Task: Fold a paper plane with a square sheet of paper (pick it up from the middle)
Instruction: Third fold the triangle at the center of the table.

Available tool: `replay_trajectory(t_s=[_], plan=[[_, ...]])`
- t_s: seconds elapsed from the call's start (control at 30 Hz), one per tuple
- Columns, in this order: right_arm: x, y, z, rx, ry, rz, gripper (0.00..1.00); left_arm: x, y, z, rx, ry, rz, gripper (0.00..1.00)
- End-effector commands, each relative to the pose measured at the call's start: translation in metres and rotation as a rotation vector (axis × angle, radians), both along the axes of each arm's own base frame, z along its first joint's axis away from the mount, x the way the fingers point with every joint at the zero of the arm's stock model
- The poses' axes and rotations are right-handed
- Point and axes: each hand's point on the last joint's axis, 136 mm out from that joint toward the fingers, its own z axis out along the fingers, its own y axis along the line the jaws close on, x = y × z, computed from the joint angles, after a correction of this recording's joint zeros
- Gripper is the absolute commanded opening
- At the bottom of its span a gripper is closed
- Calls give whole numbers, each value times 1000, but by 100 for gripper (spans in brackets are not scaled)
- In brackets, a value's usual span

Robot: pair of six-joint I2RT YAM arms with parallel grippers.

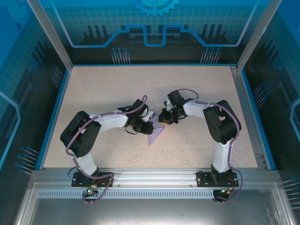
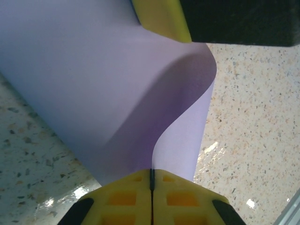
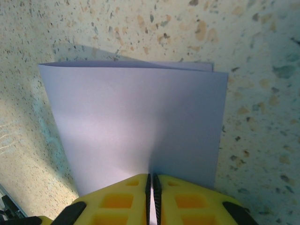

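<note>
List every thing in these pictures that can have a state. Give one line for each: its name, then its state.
paper: doubled over in two layers, curved rather than pressed flat, held by both pincers.
left pincer: shut on the paper.
right pincer: shut on the paper.

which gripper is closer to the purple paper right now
Neither, both are touching it. The left gripper is shut on one edge of the square sheet of paper, coming from its left. The right gripper is shut on the opposite edge, coming from its right.
</note>
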Motion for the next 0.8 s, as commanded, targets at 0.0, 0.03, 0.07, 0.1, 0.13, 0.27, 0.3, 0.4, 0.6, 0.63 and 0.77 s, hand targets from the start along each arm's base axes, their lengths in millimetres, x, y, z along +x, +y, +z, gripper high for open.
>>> replay_trajectory(t_s=[0.0,0.03,0.07,0.1,0.13,0.27,0.3,0.4,0.6,0.63,0.77], plan=[[-15,-4,-20,-70,52,25,14,11,2,-1,25,-15,-4,9],[-15,-4,-20,-71,50,25,14,12,2,-1,28,-15,-4,10],[-15,-4,-20,-71,51,25,14,13,2,-1,27,-17,-4,10],[-15,-5,-20,-73,52,25,14,13,2,-1,32,-15,-6,10],[-15,-4,-19,-73,50,26,14,13,2,-3,39,-10,-7,10],[-15,-5,-18,-77,48,26,14,13,6,-5,56,-14,1,10],[-15,-5,-18,-77,49,27,14,13,7,-6,59,-14,0,10],[-15,-6,-19,-81,52,27,14,14,9,-7,74,-14,4,10],[-16,-6,-18,-79,51,28,15,14,8,-8,72,-9,4,11],[-16,-5,-18,-78,49,29,15,14,8,-9,72,-7,6,11],[-16,-5,-18,-80,50,29,15,15,8,-11,76,-3,6,11]])
